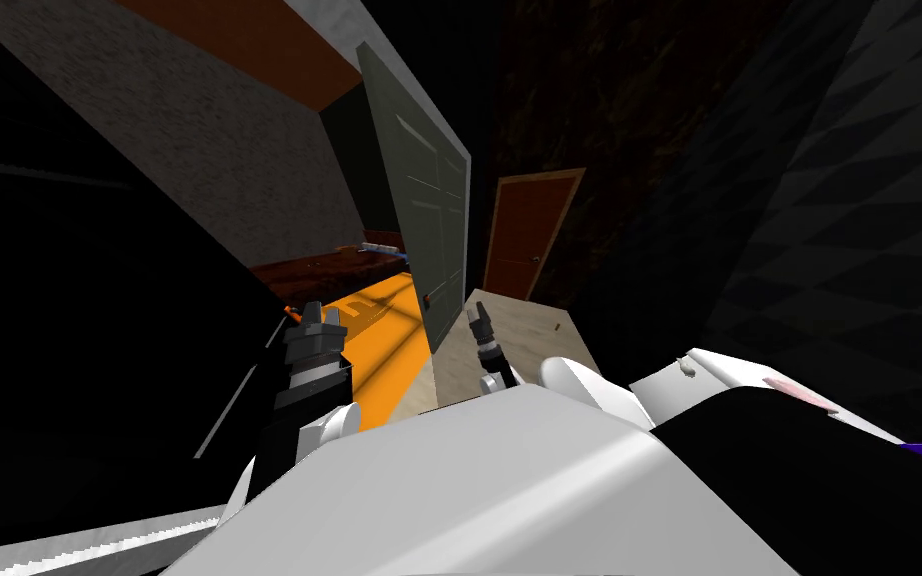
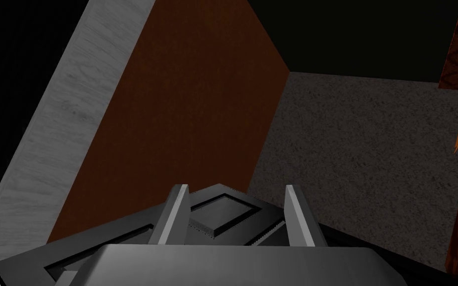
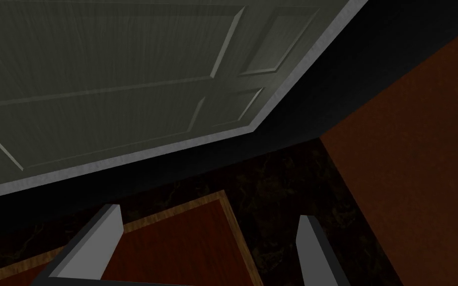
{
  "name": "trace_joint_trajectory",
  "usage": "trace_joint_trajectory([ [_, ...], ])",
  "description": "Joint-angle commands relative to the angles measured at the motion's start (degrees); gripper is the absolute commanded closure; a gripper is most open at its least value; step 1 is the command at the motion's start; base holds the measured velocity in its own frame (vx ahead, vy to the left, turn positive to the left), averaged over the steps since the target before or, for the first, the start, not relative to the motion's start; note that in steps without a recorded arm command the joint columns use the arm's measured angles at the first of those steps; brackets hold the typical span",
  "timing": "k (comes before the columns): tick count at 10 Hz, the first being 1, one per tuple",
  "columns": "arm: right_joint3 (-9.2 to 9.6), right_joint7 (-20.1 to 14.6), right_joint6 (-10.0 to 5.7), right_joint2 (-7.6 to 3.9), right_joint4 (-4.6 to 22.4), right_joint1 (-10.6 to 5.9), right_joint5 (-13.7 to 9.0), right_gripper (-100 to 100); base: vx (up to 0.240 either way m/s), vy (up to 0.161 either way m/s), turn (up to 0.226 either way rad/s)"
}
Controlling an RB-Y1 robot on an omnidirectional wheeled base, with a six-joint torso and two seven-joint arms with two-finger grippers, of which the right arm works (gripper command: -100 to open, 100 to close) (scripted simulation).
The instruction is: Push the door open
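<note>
Between the right gripper's (image 3: 209, 212) fingertips nothing is being held: the two blades are standing wide apart, and they are pointing past the hinge-side edge of the grey-green panelled door (image 3: 123, 74) toward a brown door with a light wooden frame (image 3: 173, 248) that is showing farther off, in the gap between them. The panelled door's pale edge is running just beyond the fingertips, and no contact with it is showing. A flat reddish-brown surface (image 3: 412, 174) is lying on the far side of that gripper from the panelled door.

In the head view the right gripper (image 1: 477, 315) is hovering just beside the panelled door's (image 1: 429, 200) lower corner, over the pale wooden floor (image 1: 514, 340). The door is standing swung partway, rising along the edge where the pale floor is meeting the orange floor (image 1: 384, 340), between the two grippers and beyond them. The brown framed door (image 1: 529, 235) is standing well behind it, at the pale floor's far edge.

The left gripper (image 2: 236, 187) is also holding nothing, its blades parted. It is pointing at a flat reddish-brown surface (image 2: 173, 124) flanked by a pale grey grained strip (image 2: 64, 124) and a rough dark grey surface (image 2: 362, 164). In the head view the left gripper (image 1: 314, 315) is hovering at the orange floor's near edge, apart from the panelled door.
</note>
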Motion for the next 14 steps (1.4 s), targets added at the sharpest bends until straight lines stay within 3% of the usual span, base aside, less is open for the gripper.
trace_joint_trajectory([
  [1, 1.48, -0.4, -0.23, -0.23, 2.2, -1.02, 0.0, -100, 0.108, -0.026, 0.0],
  [3, 2.39, -0.6, -0.36, -0.42, 3.4, -1.58, 0.0, -100, 0.077, -0.017, 0.003],
  [11, 10.62, -2.7, -1.5, -2.02, 14.5, -6.66, 0.0, -100, 0.108, -0.018, 0.002],
  [12, 10.62, -2.7, -1.5, -2.02, 14.5, -6.66, 0.0, -100, 0.061, -0.02, 0.001],
  [14, 12.44, -3.2, -1.76, -2.36, 17.0, -7.78, 0.0, -100, 0.062, -0.018, 0.001],
])
